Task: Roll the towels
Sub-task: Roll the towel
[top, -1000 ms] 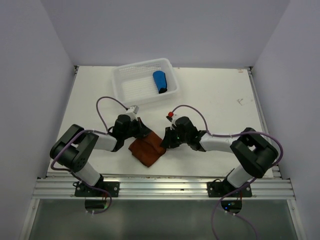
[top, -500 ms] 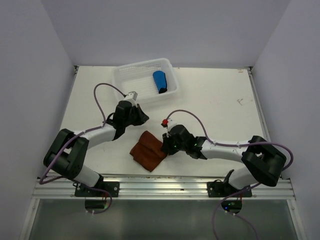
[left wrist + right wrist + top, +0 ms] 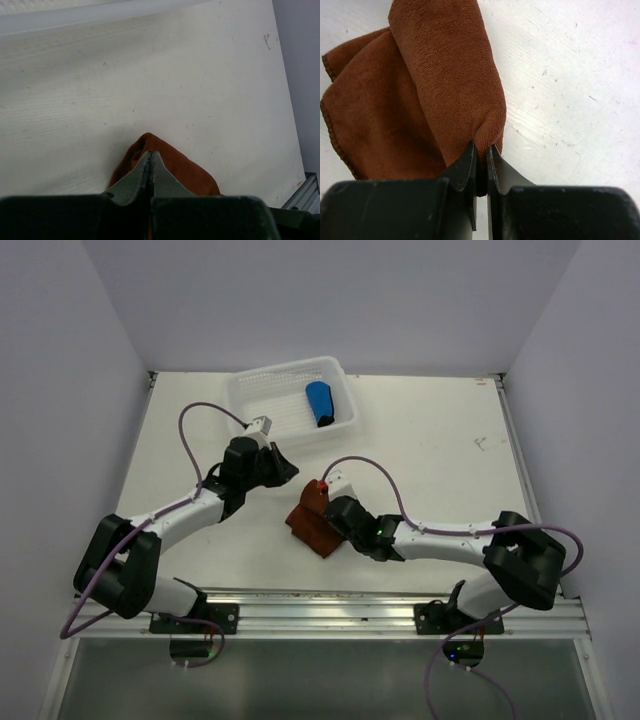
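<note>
The rust-brown towel (image 3: pixel 310 527) lies bunched and partly rolled on the table, front of centre. My right gripper (image 3: pixel 326 516) is shut on its edge; in the right wrist view the gripper (image 3: pixel 481 148) pinches a rolled fold of the brown towel (image 3: pixel 440 85). My left gripper (image 3: pixel 283 469) is shut and empty, apart from the towel, up and to its left. In the left wrist view the shut gripper (image 3: pixel 150 154) points toward the brown towel (image 3: pixel 182 167) beyond it. The bright blue towel (image 3: pixel 320 403) lies rolled in the white basket (image 3: pixel 262 412).
The white mesh basket stands at the back, left of centre; its rim shows at the top of the left wrist view (image 3: pixel 75 15). The table's front rail (image 3: pixel 320 602) runs just below the towel. White walls enclose the table on three sides.
My left gripper rose away from the brown towel and drew back toward the basket. My right gripper pulled the towel back and to the right, bunching it into a tighter roll.
</note>
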You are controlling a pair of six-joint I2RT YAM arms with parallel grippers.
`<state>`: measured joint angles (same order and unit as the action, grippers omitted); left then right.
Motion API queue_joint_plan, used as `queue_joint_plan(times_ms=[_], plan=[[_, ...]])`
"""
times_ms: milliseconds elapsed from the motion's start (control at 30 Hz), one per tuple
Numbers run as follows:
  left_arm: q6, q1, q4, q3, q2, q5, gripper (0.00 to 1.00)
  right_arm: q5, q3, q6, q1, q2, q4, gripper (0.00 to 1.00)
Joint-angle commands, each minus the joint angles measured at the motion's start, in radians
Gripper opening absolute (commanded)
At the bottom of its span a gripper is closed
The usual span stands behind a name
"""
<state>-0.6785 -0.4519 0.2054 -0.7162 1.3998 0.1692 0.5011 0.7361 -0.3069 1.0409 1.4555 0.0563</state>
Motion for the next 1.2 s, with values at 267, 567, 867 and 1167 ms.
queue_joint_plan(times_ms=[267, 567, 867, 1167], plan=[[-0.038, 0.005, -0.004, -0.026, -0.009, 0.044, 0.00, 0.526, 0.167, 0.118, 0.286, 0.250, 0.091, 0.00], [-0.067, -0.017, 0.029, -0.012, -0.028, 0.078, 0.00, 0.648, 0.302, 0.111, 0.395, 0.399, 0.224, 0.00], [-0.105, -0.090, 0.086, 0.113, -0.039, 0.099, 0.00, 0.675, 0.394, 0.121, 0.439, 0.488, 0.292, 0.00], [-0.144, -0.110, 0.179, 0.273, -0.033, 0.089, 0.00, 0.648, 0.434, 0.077, 0.443, 0.534, 0.341, 0.02]])
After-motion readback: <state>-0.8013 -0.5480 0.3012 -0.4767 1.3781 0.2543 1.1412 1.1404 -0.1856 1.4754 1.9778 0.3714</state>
